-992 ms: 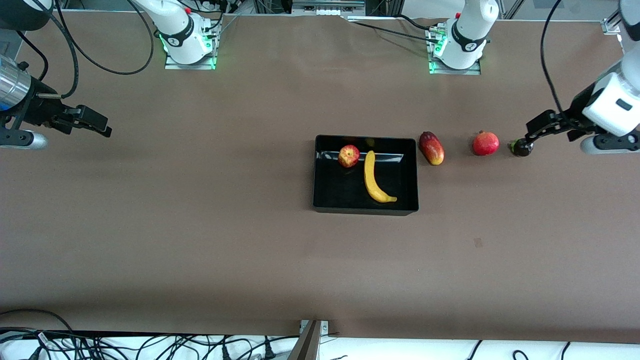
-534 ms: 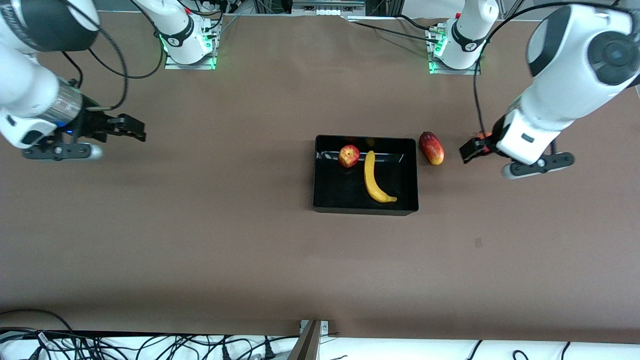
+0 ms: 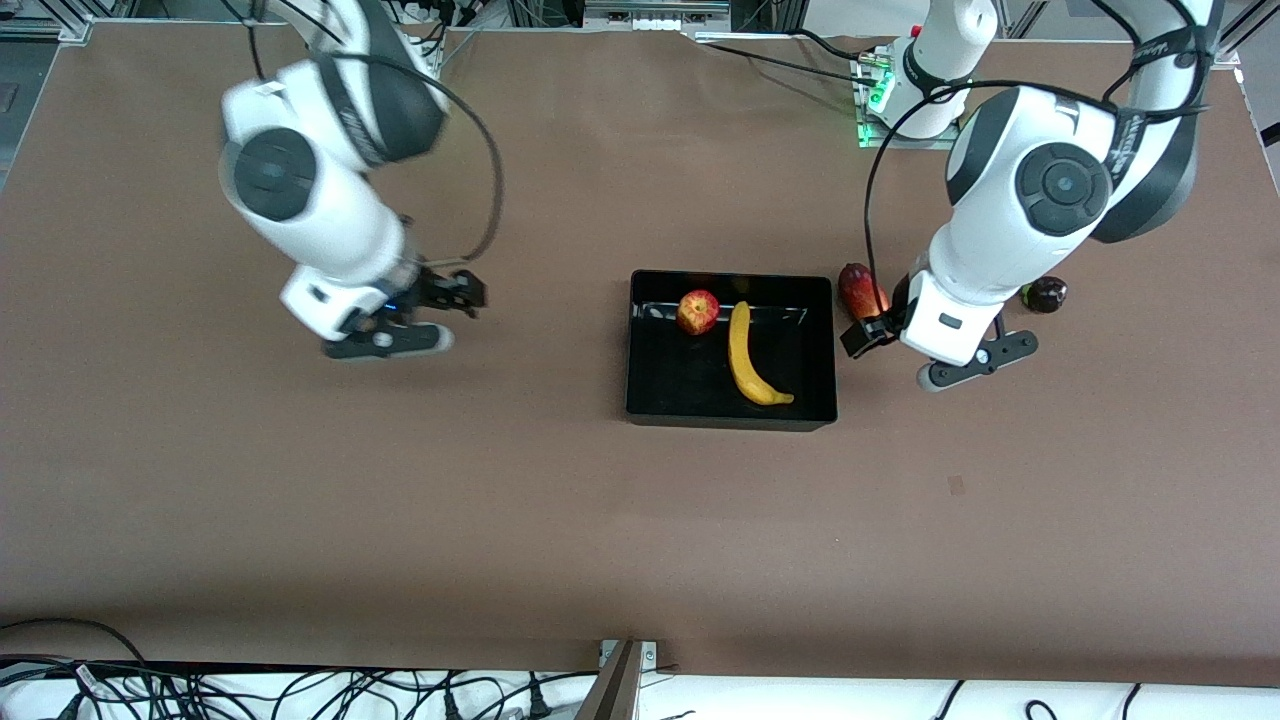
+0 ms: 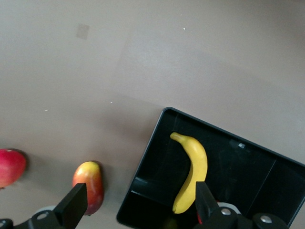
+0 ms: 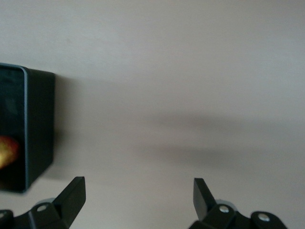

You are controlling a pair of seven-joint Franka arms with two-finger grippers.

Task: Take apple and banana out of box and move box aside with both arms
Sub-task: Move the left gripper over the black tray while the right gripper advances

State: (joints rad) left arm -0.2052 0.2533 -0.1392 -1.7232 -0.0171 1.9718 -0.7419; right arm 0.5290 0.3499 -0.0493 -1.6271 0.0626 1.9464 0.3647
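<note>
We have both fruits lying in the box (image 3: 650,395), which sits on the brown table (image 3: 400,520) roughly midway between our two arms. The apple (image 3: 697,312) rests close to the wall nearest our bases, and the banana (image 3: 748,357) lies just beside it, running lengthwise toward the front camera with its curved tip near the opposite wall. Nothing is lifted out yet, so we judge the task to be at its very start.

Our left gripper (image 3: 862,337) hangs over the table just at the box's end wall, above the mango (image 3: 858,287), with its fingers (image 4: 74,205) spread wide and holding nothing. Its wrist view looks straight down on the banana, which suggests we are lining up on that fruit from this end. Our right gripper (image 3: 462,293) is over bare table, well apart from the box toward the right arm's end, its fingers (image 5: 71,193) likewise spread and empty; its wrist view catches only a corner of the box and a sliver of the apple.

A small dark fruit (image 3: 1044,294) lies farther along toward the left arm's end, in plain view beside the arm
</note>
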